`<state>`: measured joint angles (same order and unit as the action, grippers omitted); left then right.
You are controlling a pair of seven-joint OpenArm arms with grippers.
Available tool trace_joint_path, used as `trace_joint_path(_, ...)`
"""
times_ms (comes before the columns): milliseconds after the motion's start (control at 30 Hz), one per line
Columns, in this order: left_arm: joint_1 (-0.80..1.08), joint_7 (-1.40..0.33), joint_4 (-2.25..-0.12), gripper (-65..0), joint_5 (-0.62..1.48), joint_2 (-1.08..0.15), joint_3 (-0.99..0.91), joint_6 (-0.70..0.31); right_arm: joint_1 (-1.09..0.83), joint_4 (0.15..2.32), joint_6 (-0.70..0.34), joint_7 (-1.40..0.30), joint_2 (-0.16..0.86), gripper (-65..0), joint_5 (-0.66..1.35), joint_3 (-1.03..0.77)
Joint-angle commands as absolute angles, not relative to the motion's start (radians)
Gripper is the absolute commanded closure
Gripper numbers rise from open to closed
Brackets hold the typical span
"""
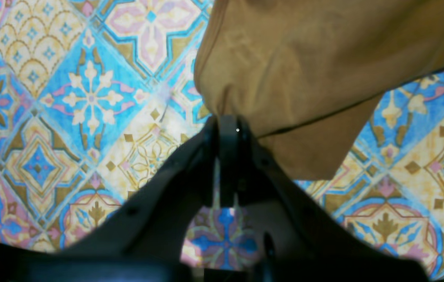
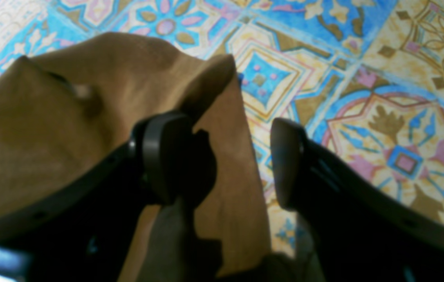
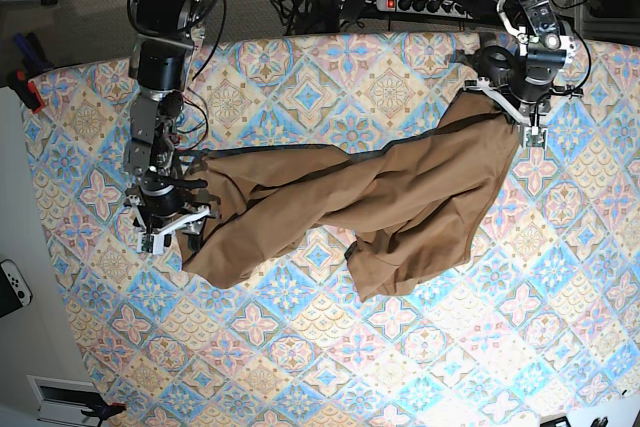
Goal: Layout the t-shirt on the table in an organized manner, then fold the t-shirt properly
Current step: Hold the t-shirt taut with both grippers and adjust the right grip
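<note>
Left wrist view: the left gripper (image 1: 228,124) has its jaws pressed together on a bunched edge of the t-shirt (image 1: 304,66), which hangs off the fingertips in a tan fold above the table (image 1: 69,117) and its patterned cover.

Right wrist view: the right gripper (image 2: 228,156) stands with its jaws wide apart, one finger (image 2: 163,154) lying against the t-shirt (image 2: 49,129) and the other over bare patterned table (image 2: 382,78). A loose flap of cloth sits between them, but nothing is pinched.

Base view: the t-shirt (image 3: 380,202) runs as a twisted, rumpled band across the middle of the table (image 3: 330,367), from the right gripper (image 3: 172,215) at the picture's left to the left gripper (image 3: 528,112) at the upper right, where one end is lifted. A lump sags toward the near side. Judged from this, the laying-out is only under way: the cloth is neither flat nor squared, the sleeves cannot be picked out, and no fold has been made. Spreading, smoothing and all folding appear to remain.
</note>
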<state>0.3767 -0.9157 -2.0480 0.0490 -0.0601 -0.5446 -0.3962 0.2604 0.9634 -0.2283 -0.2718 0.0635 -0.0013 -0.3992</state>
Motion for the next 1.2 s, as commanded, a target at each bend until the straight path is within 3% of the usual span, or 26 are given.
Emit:
trace_joint_path(0, 0.375, -0.898, -2.063, 0.0, 0.047, -0.054, -0.545, -0.394, 0.3, 0.986, -0.234, -0.246, 0.068, -34.6, 0.005, -0.398)
trace_joint_path(1167, 0.375, -0.898, -2.061, 0.0, 0.048, -0.047, -0.544, -0.397, 0.354, 0.984, -0.234, -0.246, 0.044, -34.6, 0.005, -0.305)
